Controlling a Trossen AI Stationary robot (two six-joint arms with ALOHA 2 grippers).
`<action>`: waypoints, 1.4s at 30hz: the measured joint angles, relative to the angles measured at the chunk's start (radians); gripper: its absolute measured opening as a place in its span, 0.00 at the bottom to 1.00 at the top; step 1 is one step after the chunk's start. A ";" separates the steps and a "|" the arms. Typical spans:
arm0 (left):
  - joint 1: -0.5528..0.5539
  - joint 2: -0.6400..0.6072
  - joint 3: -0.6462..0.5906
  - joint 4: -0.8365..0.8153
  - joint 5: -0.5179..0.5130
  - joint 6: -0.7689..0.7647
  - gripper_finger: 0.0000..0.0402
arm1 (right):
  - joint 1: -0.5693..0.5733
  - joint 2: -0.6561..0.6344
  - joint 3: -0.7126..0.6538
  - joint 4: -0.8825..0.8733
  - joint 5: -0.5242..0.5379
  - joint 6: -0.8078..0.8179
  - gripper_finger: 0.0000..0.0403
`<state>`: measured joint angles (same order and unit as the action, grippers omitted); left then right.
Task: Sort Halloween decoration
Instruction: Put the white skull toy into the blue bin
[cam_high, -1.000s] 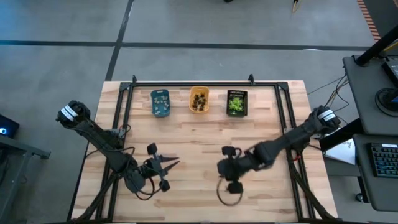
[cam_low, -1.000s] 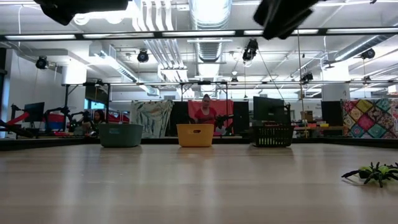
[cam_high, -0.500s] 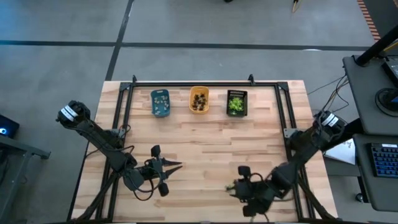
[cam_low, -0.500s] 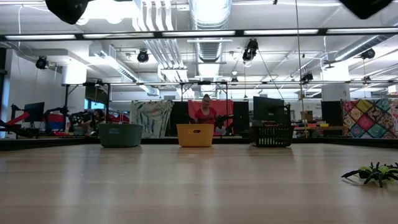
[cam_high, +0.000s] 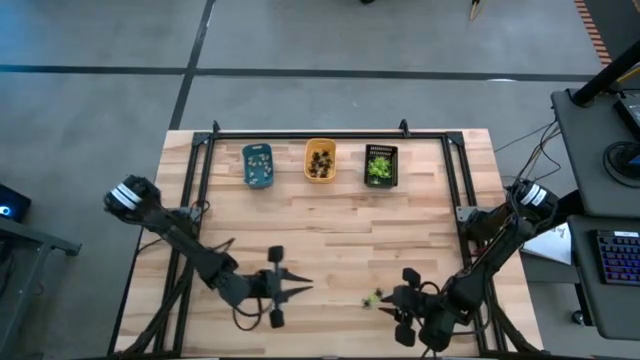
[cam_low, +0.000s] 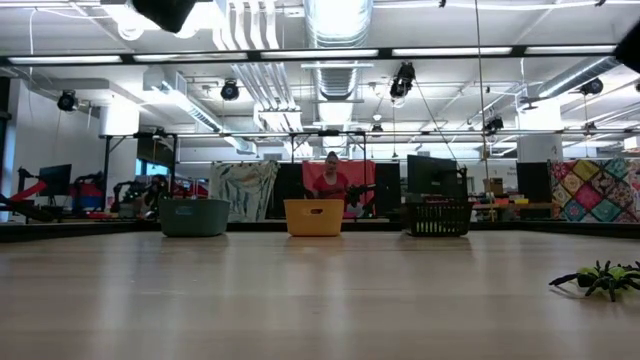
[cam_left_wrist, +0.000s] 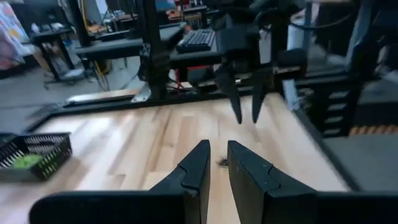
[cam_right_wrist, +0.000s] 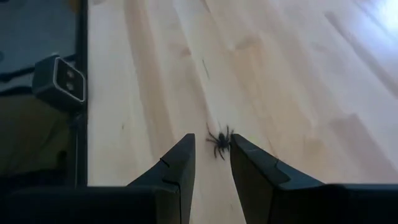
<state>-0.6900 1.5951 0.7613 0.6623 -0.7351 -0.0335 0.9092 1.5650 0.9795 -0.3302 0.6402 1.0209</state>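
1. My right gripper (cam_high: 391, 303) hangs low over the near part of the pale wooden plank table (cam_high: 330, 220), right of centre. Its two dark fingers (cam_right_wrist: 177, 165) stand a narrow gap apart and grip nothing.
2. One small spidery plastic figure, yellow-green and black (cam_high: 372, 298), lies on the boards just beside those fingertips. In my right wrist view it shows as a dark spider (cam_right_wrist: 219, 142) beyond the gap between the tips, not touching them.
3. My left gripper (cam_high: 303, 288) hovers at the near edge, left of centre, pointing toward the right one. Its fingers (cam_left_wrist: 198, 163) are nearly together, with a thin slit between them, and hold nothing.
4. At the far edge stand three small rectangular trays in a row: blue (cam_high: 258, 165), orange (cam_high: 320, 160) and black mesh (cam_high: 380, 165), each holding more tiny figures.
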 joint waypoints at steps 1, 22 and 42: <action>0.008 0.028 0.019 0.002 0.001 0.023 0.10 | 0.000 0.000 -0.005 -0.004 -0.002 0.036 0.23; 0.050 0.306 0.228 0.007 -0.041 0.209 0.10 | 0.027 0.094 -0.057 -0.017 -0.062 -0.026 0.23; 0.053 0.306 0.227 0.003 -0.041 0.205 0.10 | 0.011 0.170 -0.057 -0.033 -0.012 0.086 0.33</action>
<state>-0.6373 1.9011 0.9886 0.6655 -0.7757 0.1717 0.9203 1.7348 0.9227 -0.3629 0.6285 1.1067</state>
